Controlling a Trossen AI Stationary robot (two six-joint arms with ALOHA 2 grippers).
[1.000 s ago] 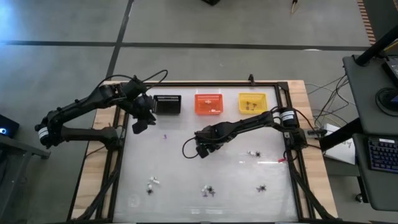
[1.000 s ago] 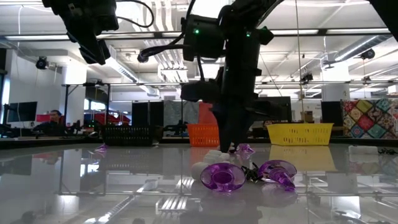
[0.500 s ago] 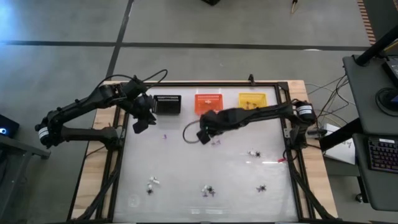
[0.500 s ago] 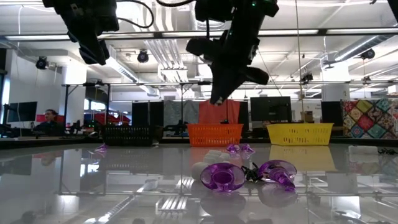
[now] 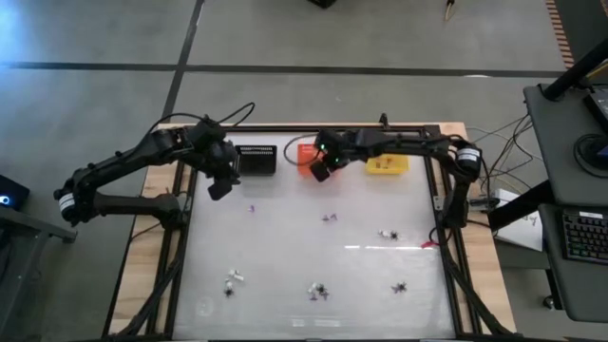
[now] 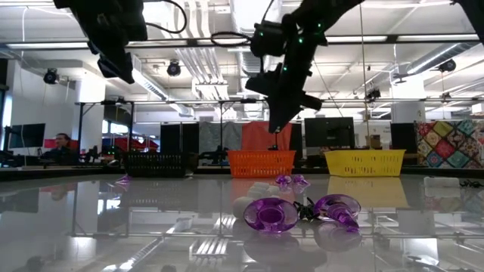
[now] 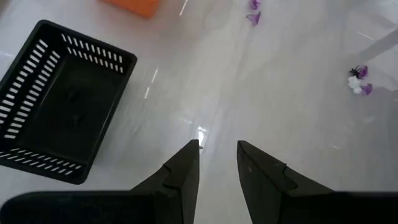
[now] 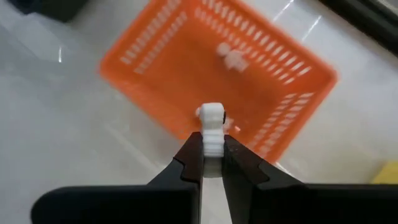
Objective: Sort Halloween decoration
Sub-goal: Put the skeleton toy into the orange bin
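The left tool point(image 5: 218, 182) hovers above the counter point(image 5: 285, 256) just beside the black basket point(image 5: 255, 160), its fingers point(image 7: 186, 168) slightly parted and holding nothing. The right tool point(image 5: 321, 168) hangs over the near edge of the orange basket point(image 5: 306, 155), clenched on a white trinket point(image 8: 211, 127); another white piece point(image 8: 234, 58) lies inside that basket. The yellow basket point(image 5: 388, 158) stands farther right. Loose trinkets point(image 5: 317, 291) are scattered over the counter's near half, with purple ones point(image 5: 329, 218) nearer the middle.
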